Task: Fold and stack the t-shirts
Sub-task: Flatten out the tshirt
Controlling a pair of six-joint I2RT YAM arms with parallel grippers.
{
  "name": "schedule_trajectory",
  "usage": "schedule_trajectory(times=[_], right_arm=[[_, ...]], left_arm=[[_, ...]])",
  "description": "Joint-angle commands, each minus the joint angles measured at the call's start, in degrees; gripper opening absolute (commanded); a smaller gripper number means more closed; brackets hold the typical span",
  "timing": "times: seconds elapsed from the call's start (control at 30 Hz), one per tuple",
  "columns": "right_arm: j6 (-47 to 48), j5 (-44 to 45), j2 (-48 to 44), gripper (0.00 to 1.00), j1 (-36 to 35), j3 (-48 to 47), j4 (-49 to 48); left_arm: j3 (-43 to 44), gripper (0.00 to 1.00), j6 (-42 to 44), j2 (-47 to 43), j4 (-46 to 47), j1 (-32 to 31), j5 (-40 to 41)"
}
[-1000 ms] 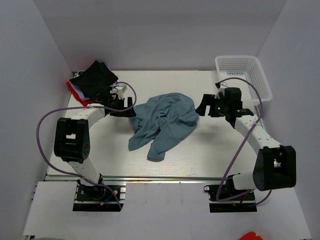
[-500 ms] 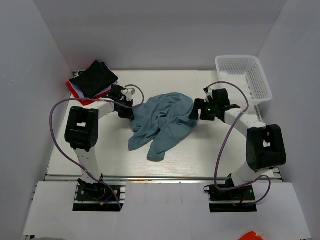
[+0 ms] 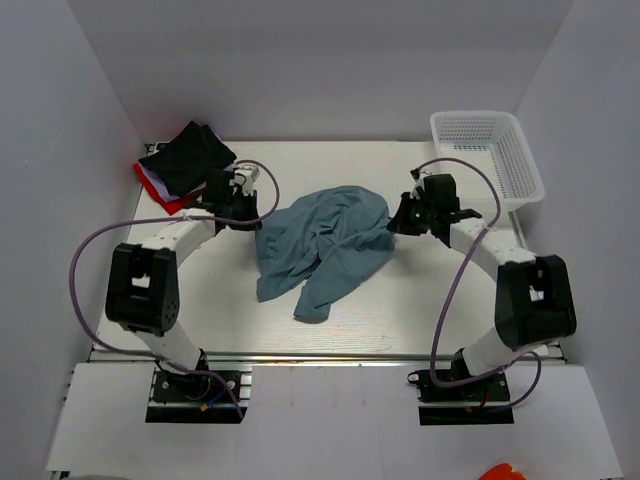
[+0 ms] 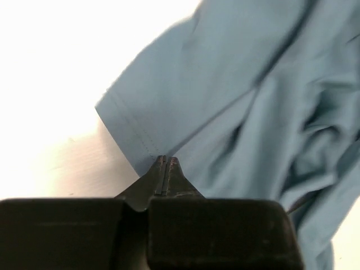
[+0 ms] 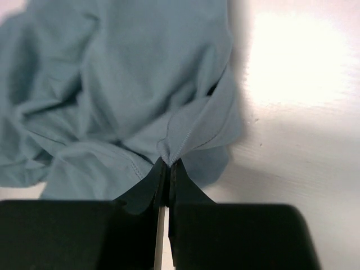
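Blue-teal t-shirt point(image 3: 325, 245) pinched at both sides
We see the left gripper point(image 4: 164, 166) and right gripper point(image 5: 167, 169) each clamped on its edge mid-table (black t-shirt point(image 3: 188, 156) and basket point(image 3: 527, 165) lie well apart).

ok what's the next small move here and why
Probably lift both pinched edges a little and draw them apart. The left gripper is shut on a hemmed edge of the blue t-shirt, the right gripper on its opposite side, and it lies crumpled, so it needs spreading before folding.
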State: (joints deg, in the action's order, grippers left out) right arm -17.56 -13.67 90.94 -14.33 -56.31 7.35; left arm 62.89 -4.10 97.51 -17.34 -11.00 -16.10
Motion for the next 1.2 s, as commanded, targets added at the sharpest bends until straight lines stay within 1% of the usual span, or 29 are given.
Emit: schedule_trajectory(times=[0.0,0.03,0.13,0.17,0.2,0.27,0.3,0.33,0.4,0.43,0.5,0.53,0.57,0.6,0.63,0.67,0.77,0.87,0.9,0.97,1.0,1.03,1.1,1.13,1.17], right_arm=[[-1.16,4.0,-11.01,0.0,0.09,0.5,-4.63],[-0.98,4.44,-12.35,0.0,0.0,0.68,-5.15],[-0.19,7.07,-18.49,0.0,0.18,1.03,-5.86],[-0.02,8.65,-20.6,0.0,0.09,0.94,-6.03],[0.94,10.58,-21.67,0.0,0.18,0.68,-5.86],[1.56,13.4,-25.08,0.0,0.18,-0.63,-5.34],[1.91,15.84,-25.89,0.0,0.26,-1.16,-5.25],[3.14,19.26,-26.42,0.0,0.44,-3.08,-4.98],[3.93,21.92,-28.53,0.0,0.35,-5.46,-3.75],[4.29,26.37,-29.06,0.0,0.35,-6.95,-3.23],[5.87,29.73,-30.9,0.0,0.35,-9.24,-2.7],[6.92,31.67,-31.25,0.0,0.44,-10.91,-2.35],[8.15,32.65,-32.04,0.0,0.44,-12.49,-2.17],[9.38,34.74,-32.22,0.0,0.53,-13.46,-2.34],[10.08,35.64,-32.83,0.0,0.44,-14.34,-2.17],[11.57,38.78,-33.19,0.0,0.44,-16.96,-2.17],[15.0,42.31,-33.54,0.0,0.35,-21.01,-2.17],[20.45,44.68,-34.24,0.0,0.44,-25.77,-2.52],[22.46,45.74,-34.33,0.0,0.53,-28.21,-2.69],[24.84,47.85,-35.03,0.0,0.44,-29.55,-3.92],[25.81,48.91,-35.39,0.0,0.35,-31.38,-4.36],[28.7,49.35,-35.39,0.0,0.44,-32.1,-5.67],[30.3,51.19,-36.18,0.0,0.44,-33.94,-6.47],[32.92,51.37,-36.61,0.0,0.35,-34.38,-8.39],[33.46,51.38,-36.62,0.0,0.53,-34.82,-8.58]], left_arm=[[-0.93,0.0,-1.78,-7.85,4.51,-0.16,2.91],[-1.45,0.0,-1.79,-10.91,4.51,-0.16,4.22],[-1.99,0.0,-3.37,-16.02,5.04,-0.16,7.99],[-1.99,0.0,-3.37,-19.61,5.04,-0.16,9.23],[-1.99,0.0,-4.33,-21.47,5.73,-0.16,11.85],[-1.2,0.0,-4.95,-25.25,6.26,-0.16,14.24],[-1.19,0.0,-5.56,-28.75,6.27,-0.16,15.3],[0.29,0.0,-5.57,-30.35,6.27,-0.16,17.39],[2.05,0.0,-5.57,-32.9,5.4,-0.16,20.91],[3.8,0.0,-5.57,-34.92,4.17,-0.16,24.5],[6.35,0.0,-6.1,-36.77,3.54,-0.16,28.21],[7.15,0.0,-6.1,-37.57,2.67,-0.16,31.97],[7.94,0.0,-6.1,-39.14,1.88,-0.16,34.01],[9.51,0.0,-5.58,-39.76,1.87,-0.16,37.16],[10.31,0.0,-5.57,-40.29,1.87,-0.16,38.67],[11.28,0.0,-5.57,-41.08,1.09,-0.16,40.08],[14.79,0.0,-4.34,-41.79,-0.23,-0.16,42.98],[17.96,0.0,-3.55,-43.19,-0.76,-0.16,46.5],[19.62,0.0,-2.85,-43.2,-1.37,-0.16,48.77],[21.56,0.0,-2.23,-43.2,-1.9,-0.16,50.8],[23.57,0.0,-1.62,-43.2,-3.3,-0.16,53.16],[24.55,0.0,-1.61,-43.2,-3.83,-0.16,54.32],[26.83,0.0,-0.82,-43.81,-4.36,-0.16,57.47],[26.84,0.0,-0.3,-43.81,-4.37,-0.16,58.63],[28.24,0.0,0.23,-43.81,-4.37,-0.16,60.12]])
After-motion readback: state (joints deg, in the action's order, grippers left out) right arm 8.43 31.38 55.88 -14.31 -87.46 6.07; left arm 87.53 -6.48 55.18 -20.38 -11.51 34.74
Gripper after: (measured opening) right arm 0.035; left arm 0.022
